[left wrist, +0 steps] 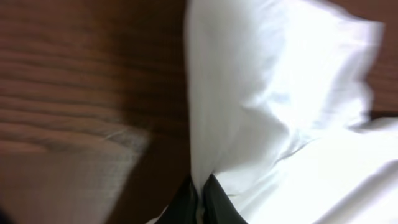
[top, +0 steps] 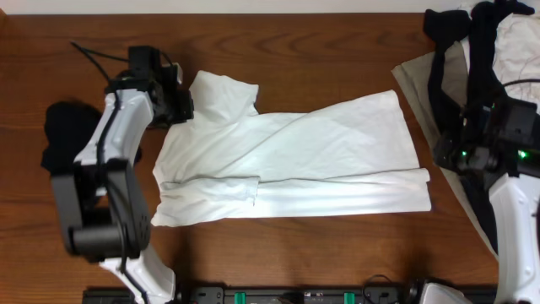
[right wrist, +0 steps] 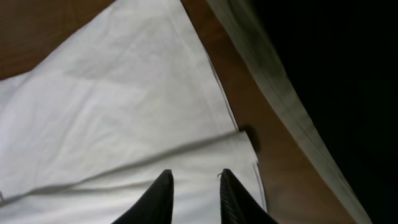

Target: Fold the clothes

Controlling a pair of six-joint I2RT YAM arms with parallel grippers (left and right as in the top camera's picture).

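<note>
A white T-shirt (top: 295,156) lies across the middle of the table, its lower part folded up over itself, its sleeves toward the left. My left gripper (top: 180,106) is at the shirt's far left sleeve, shut on a pinch of white fabric (left wrist: 261,93), with the cloth rising from between the dark fingers (left wrist: 217,202). My right gripper (top: 445,157) hovers by the shirt's hem at the right. In the right wrist view it (right wrist: 194,175) stands open over the folded white cloth (right wrist: 124,112), nothing between its fingers.
A heap of black, beige and white garments (top: 472,59) lies at the back right, its beige edge (right wrist: 273,87) running close beside the shirt's hem. A black piece (top: 66,133) lies at the left behind my left arm. Bare wooden table (top: 337,51) shows behind the shirt.
</note>
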